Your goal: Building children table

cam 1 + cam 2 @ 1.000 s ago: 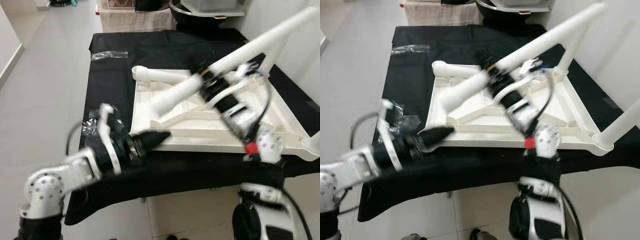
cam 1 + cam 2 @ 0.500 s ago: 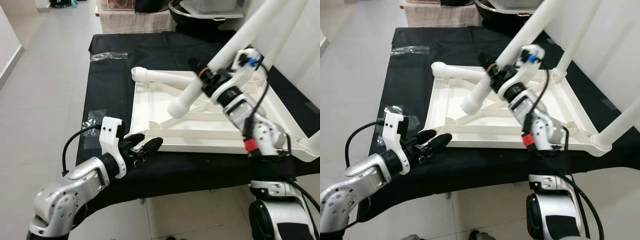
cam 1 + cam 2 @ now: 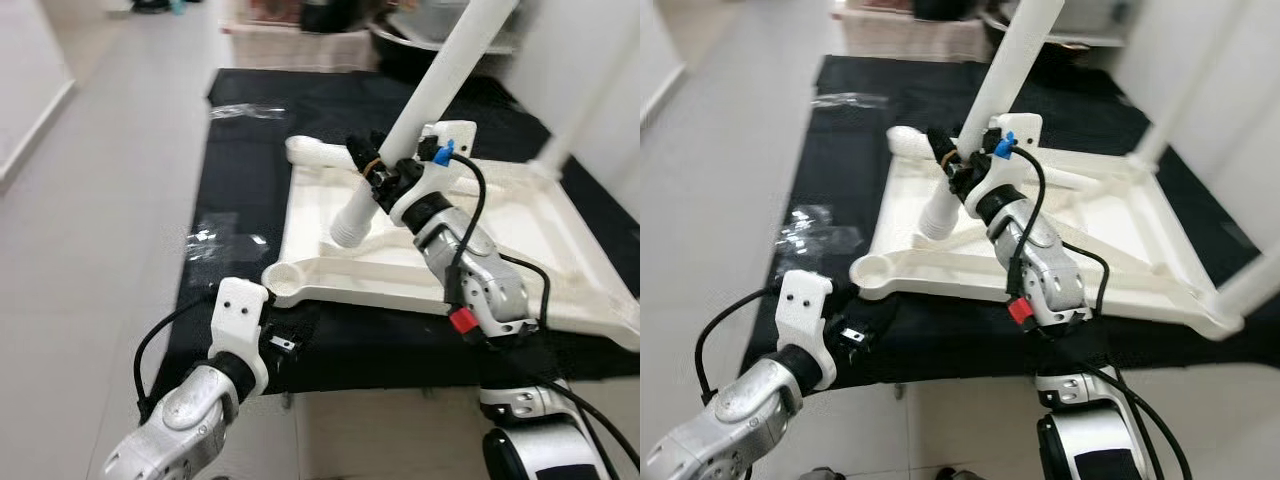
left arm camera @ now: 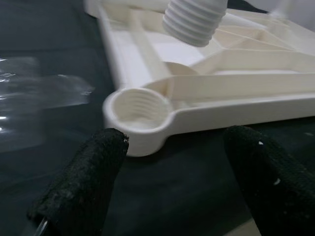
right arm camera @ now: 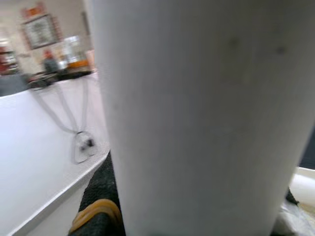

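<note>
Steepening table leg [image 3: 440,75] over socket [image 4: 139,111]

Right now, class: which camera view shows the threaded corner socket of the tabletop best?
The left wrist view: the socket sits close between the open left hand, its inner threads plain. Both eye views show it only as a small ring at the tabletop's near corner, threads unreadable.

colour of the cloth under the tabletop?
Black. The cloth covers the table beneath the white tabletop; clearest in the left eye view.
</note>
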{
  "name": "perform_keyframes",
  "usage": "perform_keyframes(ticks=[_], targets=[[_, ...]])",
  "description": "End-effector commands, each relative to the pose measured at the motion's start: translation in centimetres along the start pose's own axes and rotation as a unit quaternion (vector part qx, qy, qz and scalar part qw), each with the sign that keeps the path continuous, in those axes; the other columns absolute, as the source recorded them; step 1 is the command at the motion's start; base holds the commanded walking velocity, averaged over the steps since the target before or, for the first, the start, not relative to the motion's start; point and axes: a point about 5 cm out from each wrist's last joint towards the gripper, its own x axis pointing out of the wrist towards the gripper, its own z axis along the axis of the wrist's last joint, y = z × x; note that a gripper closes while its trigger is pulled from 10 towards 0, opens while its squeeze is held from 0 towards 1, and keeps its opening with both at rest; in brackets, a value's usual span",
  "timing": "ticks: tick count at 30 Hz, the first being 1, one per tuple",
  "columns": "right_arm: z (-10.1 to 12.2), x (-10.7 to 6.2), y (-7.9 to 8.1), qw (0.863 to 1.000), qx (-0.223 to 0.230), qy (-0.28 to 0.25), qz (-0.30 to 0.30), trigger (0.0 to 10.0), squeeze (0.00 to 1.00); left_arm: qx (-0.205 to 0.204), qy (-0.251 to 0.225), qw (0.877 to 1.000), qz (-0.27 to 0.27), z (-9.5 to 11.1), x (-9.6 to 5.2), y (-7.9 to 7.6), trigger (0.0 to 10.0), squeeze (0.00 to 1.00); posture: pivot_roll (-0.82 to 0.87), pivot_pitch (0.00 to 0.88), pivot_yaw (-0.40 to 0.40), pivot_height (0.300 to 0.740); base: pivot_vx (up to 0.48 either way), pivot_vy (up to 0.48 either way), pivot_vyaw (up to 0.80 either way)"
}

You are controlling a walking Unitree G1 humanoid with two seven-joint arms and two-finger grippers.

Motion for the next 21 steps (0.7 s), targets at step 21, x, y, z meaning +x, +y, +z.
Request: perform_keyframes(ticks=[21], targets=[[-1.9,0.3,0.1,0.974,-0.009,0.091,0.209,10.0,0.00,0.044,0.030,0.998,0.014,-2.7,-2.0,-1.6,10.0,0.00,0.10,0.157,-0.121,0.740,0.000,0.000,0.26]])
